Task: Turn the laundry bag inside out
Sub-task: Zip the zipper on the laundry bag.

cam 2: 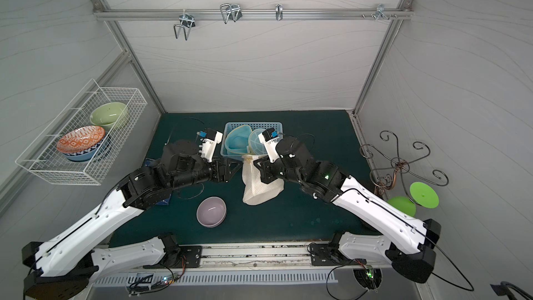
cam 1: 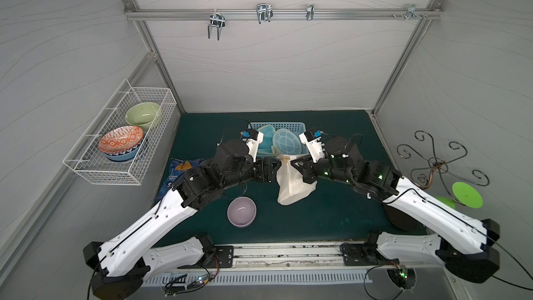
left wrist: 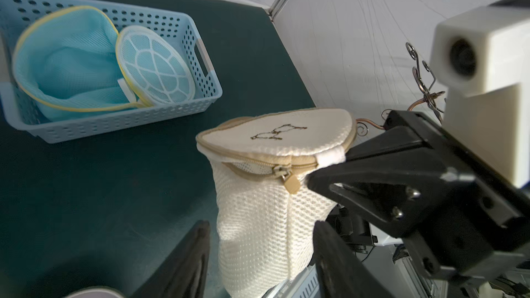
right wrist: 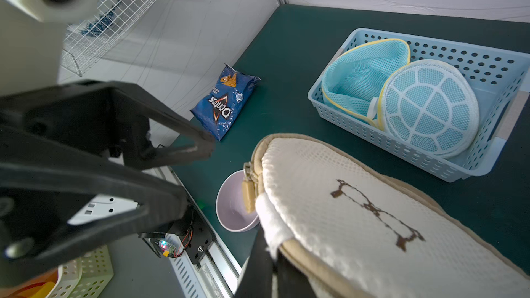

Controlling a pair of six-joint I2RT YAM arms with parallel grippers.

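Observation:
The laundry bag (cam 1: 292,187) (cam 2: 261,189) is cream-white mesh with tan zipper trim and a brown stitched figure on its lid (left wrist: 275,133) (right wrist: 372,210). It hangs upright above the green mat. My right gripper (cam 1: 292,163) (cam 2: 255,165) (left wrist: 327,167) (right wrist: 272,259) is shut on its rim at a white tab (left wrist: 329,157). The tan zipper pull (left wrist: 291,184) dangles just beside that grip. My left gripper (cam 1: 273,168) (cam 2: 236,165) (left wrist: 261,237) (right wrist: 192,173) is open at the bag's left. In the left wrist view its fingers stand either side of the mesh body.
A light blue basket (cam 1: 277,125) (left wrist: 114,127) holding blue mesh bags stands just behind the bag. A lilac bowl (cam 1: 241,212) sits in front, a blue chip bag (cam 1: 176,170) under the left arm. A wire wall basket (cam 1: 121,139) and a curled metal stand (cam 1: 438,165) flank the mat.

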